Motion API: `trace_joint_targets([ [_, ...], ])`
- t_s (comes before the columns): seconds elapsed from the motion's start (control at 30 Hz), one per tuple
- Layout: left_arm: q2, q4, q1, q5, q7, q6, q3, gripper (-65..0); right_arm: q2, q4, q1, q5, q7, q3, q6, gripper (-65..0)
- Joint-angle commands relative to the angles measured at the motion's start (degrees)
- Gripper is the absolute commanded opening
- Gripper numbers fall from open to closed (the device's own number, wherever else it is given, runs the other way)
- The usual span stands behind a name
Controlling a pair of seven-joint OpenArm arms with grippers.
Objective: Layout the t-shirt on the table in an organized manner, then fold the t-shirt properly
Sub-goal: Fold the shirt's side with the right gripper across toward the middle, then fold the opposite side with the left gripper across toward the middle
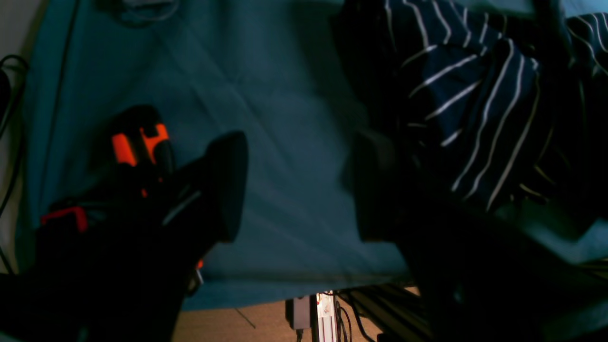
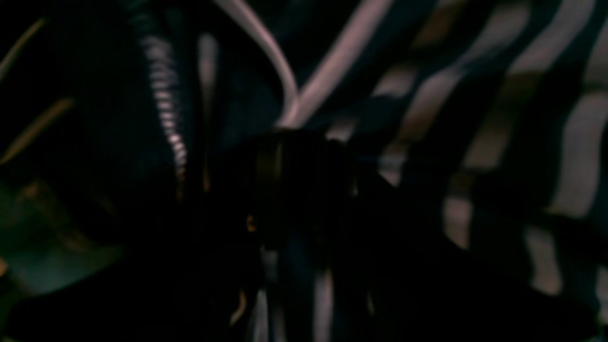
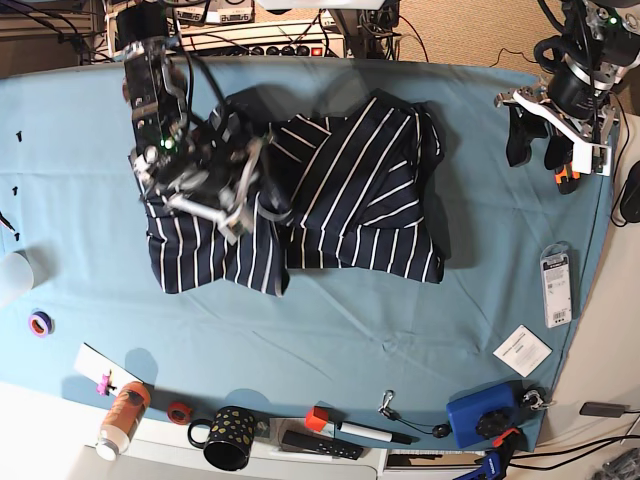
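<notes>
Spreading the crumpled navy white-striped t-shirt (image 3: 330, 200), bunched mid teal-clothed counter (image 3: 300, 330), calls for pulling one edge outward low and slow. Right gripper (image 3: 232, 205) sits in fabric, grip unclear; left gripper (image 1: 294, 185) hangs released, empty.

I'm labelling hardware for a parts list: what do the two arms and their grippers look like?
Both arms are black with silvery-white metal brackets and black cables. The left gripper has broad, dark, rounded fingers. The right gripper shows a pale metal bracket in the base view; its wrist view is too dark for detail.
</notes>
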Motion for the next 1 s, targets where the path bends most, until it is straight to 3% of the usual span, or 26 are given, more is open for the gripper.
trace_joint_targets([
  [0.0, -0.4, 0.9, 0.0, -0.6, -1.3, -0.2, -0.2, -29.9, -0.1, 1.0, 0.1, 1.8, 0.9, 0.1, 0.8, -49.5],
  [0.27, 1.0, 0.9, -0.9, 0.8, -2.0, -0.3, -0.2, -30.0, -2.6, 1.0, -0.1, 8.3, 6.9, 0.1, 6.7, -49.5],
  [0.37, 3.2, 0.9, -3.1, 4.5, -3.8, -0.2, -0.2, -31.7, -3.3, 1.1, 0.7, 8.4, 9.0, 0.2, 7.1, -49.5],
  [0.5, 4.4, 0.9, -5.6, 4.3, -4.2, -0.2, -0.2, -34.4, -3.3, 1.0, 2.6, 4.4, 8.7, 0.3, 6.4, -49.5],
  [0.7, 4.5, 0.9, -2.9, 4.2, -7.1, -0.7, 0.7, -21.6, -3.3, 1.1, 4.5, -0.9, 8.5, 4.1, 3.5, -49.5],
  [0.8, 4.5, 0.9, -1.2, 4.5, -8.0, 0.0, 5.1, -21.0, -3.3, 1.0, 4.6, -2.3, 9.9, 8.8, 2.4, -49.5],
  [0.87, 4.5, 0.9, -1.0, 5.1, -8.1, 2.2, 10.1, -21.0, -3.3, 1.0, 4.6, -2.6, 10.8, 12.4, 2.3, -49.5],
  [0.97, 4.5, -1.0, -2.1, 10.5, -8.9, 5.1, 18.0, -21.0, -3.3, 1.0, 4.6, -2.9, 10.8, 17.4, 2.4, -49.5],
])
